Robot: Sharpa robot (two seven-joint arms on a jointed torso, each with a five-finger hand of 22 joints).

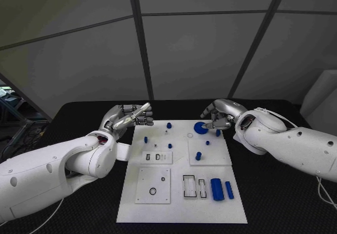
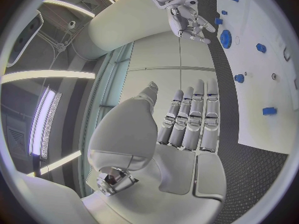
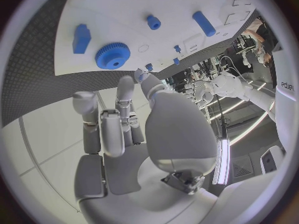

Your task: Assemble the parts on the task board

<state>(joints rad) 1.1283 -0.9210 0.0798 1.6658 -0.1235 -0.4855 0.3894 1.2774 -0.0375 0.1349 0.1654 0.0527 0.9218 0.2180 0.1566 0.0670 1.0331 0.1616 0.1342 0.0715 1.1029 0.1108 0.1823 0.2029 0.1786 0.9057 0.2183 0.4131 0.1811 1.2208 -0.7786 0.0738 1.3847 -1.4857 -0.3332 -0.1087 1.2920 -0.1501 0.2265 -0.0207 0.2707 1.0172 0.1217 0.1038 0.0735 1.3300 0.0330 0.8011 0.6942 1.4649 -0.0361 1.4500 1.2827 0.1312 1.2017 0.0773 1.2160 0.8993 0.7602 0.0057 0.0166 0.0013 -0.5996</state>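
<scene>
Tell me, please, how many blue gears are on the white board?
2. The larger gear lies flat near the far edge of the board, right of its middle, just beside the right hand. Another, smaller gear is also visible near the far edge.

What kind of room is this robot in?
Probably a robot lab or test room. A white task board with small blue parts such as a gear lies on a black table, with plain grey wall panels behind.

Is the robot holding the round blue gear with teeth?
No, the round blue toothed gear lies on the white board, apart from the right hand.
</scene>
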